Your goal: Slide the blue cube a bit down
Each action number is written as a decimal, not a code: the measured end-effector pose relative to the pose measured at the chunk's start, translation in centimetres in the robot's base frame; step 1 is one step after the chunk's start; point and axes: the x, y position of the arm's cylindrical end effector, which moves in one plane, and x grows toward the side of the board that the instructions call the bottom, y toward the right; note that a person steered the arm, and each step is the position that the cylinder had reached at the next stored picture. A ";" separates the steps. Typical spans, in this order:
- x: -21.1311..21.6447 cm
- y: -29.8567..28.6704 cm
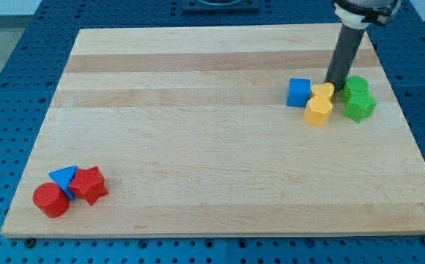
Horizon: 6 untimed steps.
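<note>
My tip (335,88), the lower end of the dark rod end effector, is sitting on the light wooden tabletop (198,132) near the view's top right; it's a bare rod, so nothing to open, close or grip. The blue cube (299,93) is lying just to the view's left of the tip, apart from it, with a small yellow block (322,91) sitting between them, right against the tip's left side. A larger yellow block (318,111), shape unclear, is resting just below-left of the tip, touching the small yellow one. Two green blocks are sitting just right of the tip: one (356,86) level with it, one (360,107) slightly lower. Far off toward the view's bottom left, well apart from the tip, a red cylinder (51,199), a blue triangular block (64,177) and a red star-like block (89,184) are clustering together.
</note>
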 end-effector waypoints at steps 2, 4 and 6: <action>2.4 -5.5; 2.8 -9.0; -2.6 -13.6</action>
